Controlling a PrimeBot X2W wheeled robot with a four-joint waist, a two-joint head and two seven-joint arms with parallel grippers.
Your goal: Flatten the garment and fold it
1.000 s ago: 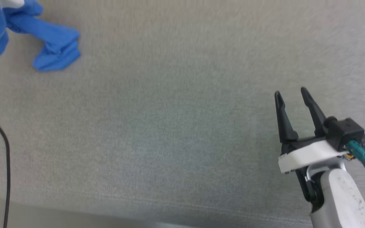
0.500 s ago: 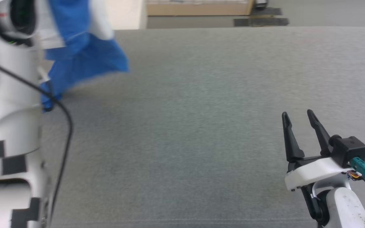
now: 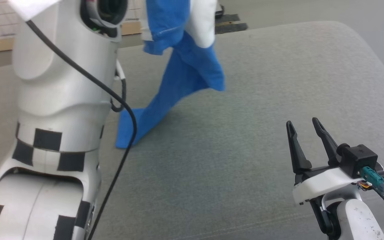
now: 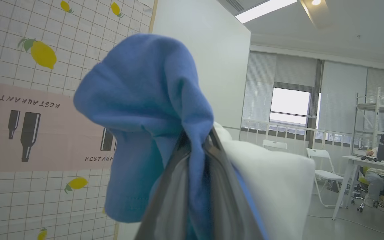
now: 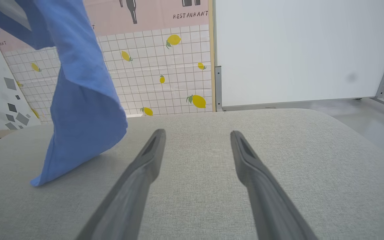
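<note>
The garment (image 3: 182, 76), blue and white, hangs in the air from the top of the head view. One blue sleeve trails down and its end rests on the grey cushion. In the left wrist view my left gripper (image 4: 197, 141) is shut on a bunch of the garment's blue cloth (image 4: 138, 100), with white cloth (image 4: 275, 186) draped to its right. My left arm (image 3: 62, 100) rises tall at the left. Low over the cushion at the lower right, apart from the cloth, my right gripper (image 3: 302, 123) is open with nothing between its fingers. From the right wrist, the right gripper (image 5: 197, 134) points past the hanging sleeve (image 5: 78, 116).
A wide grey cushioned surface (image 3: 262, 83) lies under both arms, rounding off at the far right. A black cable (image 3: 125, 133) runs down my left arm. Beyond stand a lemon-print wall (image 5: 165, 76) and a white panel (image 5: 295, 50). A person (image 4: 383, 166) sits at a far desk.
The head camera has tilted and turned, bringing my left arm into view. The garment, already partly lifted a second ago, now hangs from my raised left gripper. My right gripper stays open.
</note>
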